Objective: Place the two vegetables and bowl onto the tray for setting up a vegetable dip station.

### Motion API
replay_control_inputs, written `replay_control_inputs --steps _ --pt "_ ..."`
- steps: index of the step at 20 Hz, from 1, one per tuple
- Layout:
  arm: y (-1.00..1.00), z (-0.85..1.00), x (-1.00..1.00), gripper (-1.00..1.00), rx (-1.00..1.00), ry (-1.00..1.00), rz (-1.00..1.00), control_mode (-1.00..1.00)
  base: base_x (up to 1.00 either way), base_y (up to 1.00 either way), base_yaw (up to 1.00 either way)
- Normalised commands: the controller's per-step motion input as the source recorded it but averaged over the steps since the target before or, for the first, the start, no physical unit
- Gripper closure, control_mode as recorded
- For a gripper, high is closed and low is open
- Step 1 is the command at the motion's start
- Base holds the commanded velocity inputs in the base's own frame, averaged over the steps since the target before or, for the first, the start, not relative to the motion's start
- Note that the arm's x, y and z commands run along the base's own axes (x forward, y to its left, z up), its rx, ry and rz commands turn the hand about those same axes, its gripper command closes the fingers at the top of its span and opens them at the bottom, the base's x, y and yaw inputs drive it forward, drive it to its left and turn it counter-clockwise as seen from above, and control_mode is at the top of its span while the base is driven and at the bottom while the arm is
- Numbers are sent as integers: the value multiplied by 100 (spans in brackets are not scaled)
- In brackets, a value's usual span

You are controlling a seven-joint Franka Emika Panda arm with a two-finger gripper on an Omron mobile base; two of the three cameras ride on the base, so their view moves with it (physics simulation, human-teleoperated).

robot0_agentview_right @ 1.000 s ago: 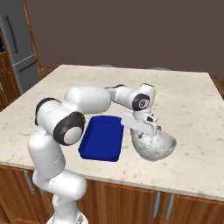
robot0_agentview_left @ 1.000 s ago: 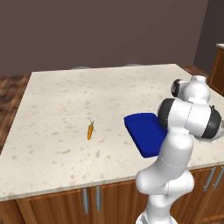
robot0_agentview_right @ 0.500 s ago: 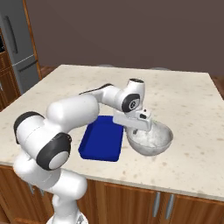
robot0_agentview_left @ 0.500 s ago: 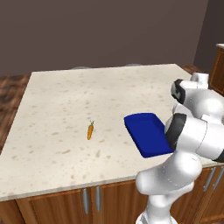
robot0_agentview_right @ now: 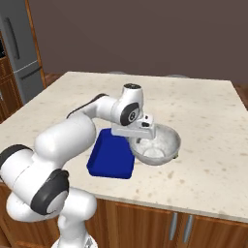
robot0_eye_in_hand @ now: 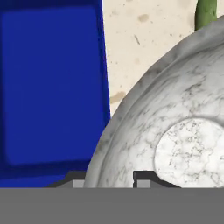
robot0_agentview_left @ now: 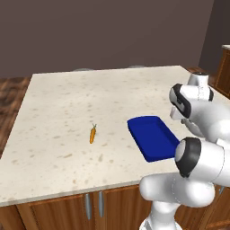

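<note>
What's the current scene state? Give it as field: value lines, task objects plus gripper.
gripper: shut on the left rim of the bowl, one fingertip inside and one outside
bowl: held in the gripper, beside the tray's right edge, not on it
tray: on the counter near its front edge, nothing on it
carrot: lying on the counter, well left of the tray
green vegetable: partly visible on the counter just beyond the bowl
items on tray: none yet

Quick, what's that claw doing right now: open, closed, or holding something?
Gripper: shut on the rim of the bowl, holding it just right of the tray.
</note>
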Motion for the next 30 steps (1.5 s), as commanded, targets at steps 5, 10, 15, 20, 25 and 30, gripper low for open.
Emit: replay_control_inputs --steps 5,10,15,20,25,30 --pt "39 17 6 100 0 -1 18 -100 0 0 0" --pt "40 9 9 100 0 0 19 -100 0 0 0" --pt "37 10 19 100 0 1 18 -100 0 0 0" --pt "34 4 13 100 0 0 14 -100 0 0 0" --pt "21 0 18 100 -1 1 6 -100 0 0 0" --pt "16 -1 25 100 -3 1 0 -100 0 0 0"
